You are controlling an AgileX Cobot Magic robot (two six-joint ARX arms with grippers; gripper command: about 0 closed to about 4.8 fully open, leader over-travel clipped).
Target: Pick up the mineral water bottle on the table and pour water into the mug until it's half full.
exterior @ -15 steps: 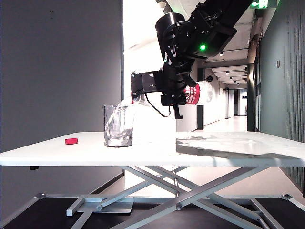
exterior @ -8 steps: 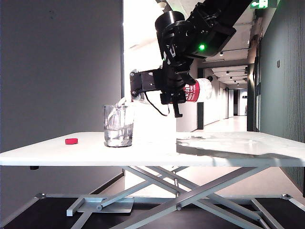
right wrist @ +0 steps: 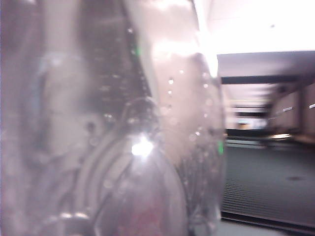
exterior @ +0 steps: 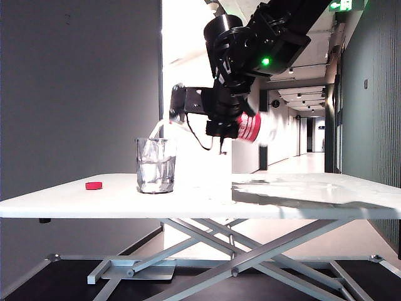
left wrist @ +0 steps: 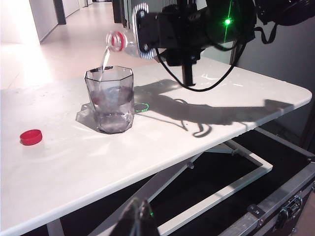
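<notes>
The mineral water bottle (exterior: 252, 127) lies tilted in the air, and my right gripper (exterior: 227, 123) is shut on its body. Its red-ringed neck (left wrist: 117, 40) lies about level over the mug (exterior: 155, 165), and a thin stream of water falls into it. The mug (left wrist: 110, 105) stands upright on the white table (exterior: 301, 194), partly filled. In the right wrist view the wet, clear bottle (right wrist: 147, 123) fills most of the picture and hides the fingers. My left gripper (left wrist: 140, 222) hangs shut above the table's height, far from the mug, holding nothing.
A small red cap (exterior: 94, 185) lies on the table left of the mug, also seen in the left wrist view (left wrist: 31, 136). The table's crossed grey frame (exterior: 232, 251) stands below. A black case edge (left wrist: 280, 211) lies on the floor.
My right wrist has rolled back a little, raising the bottle's neck. The water stream is now plain and the mug's level has risen. The left gripper has not moved.
</notes>
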